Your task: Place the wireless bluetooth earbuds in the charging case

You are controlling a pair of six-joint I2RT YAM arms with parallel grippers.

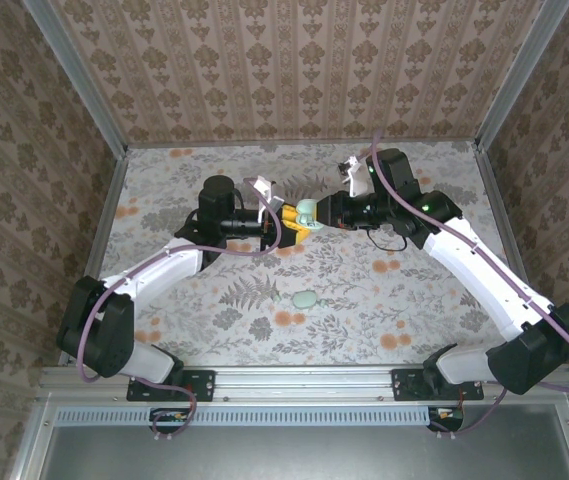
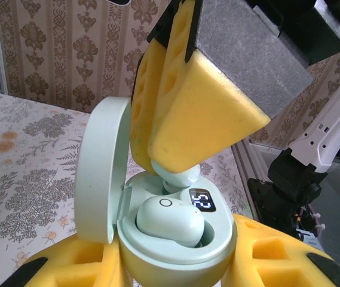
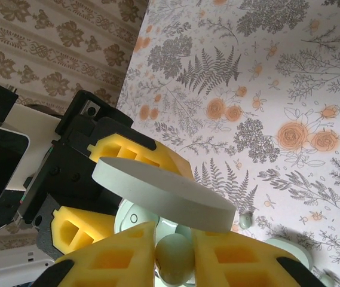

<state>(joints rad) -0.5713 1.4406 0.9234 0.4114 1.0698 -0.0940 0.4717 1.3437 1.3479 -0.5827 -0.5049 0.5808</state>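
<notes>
In the left wrist view a yellow foam finger pad [image 2: 199, 113] covers most of the pale mint earbud [image 2: 178, 177] beneath it, and the picture's lower edge cuts off the mint-green round charging case [image 2: 175, 251]. From the right wrist, the case's flat open lid [image 3: 164, 194] hides its wells. From above, a small mint object [image 1: 306, 298] on the floral-patterned table [image 1: 414, 300] is too small to identify.

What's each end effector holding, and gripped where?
Left end effector: open charging case, clamped at the sides of its base. Right end effector: one earbud, pinched across its sides.
</notes>
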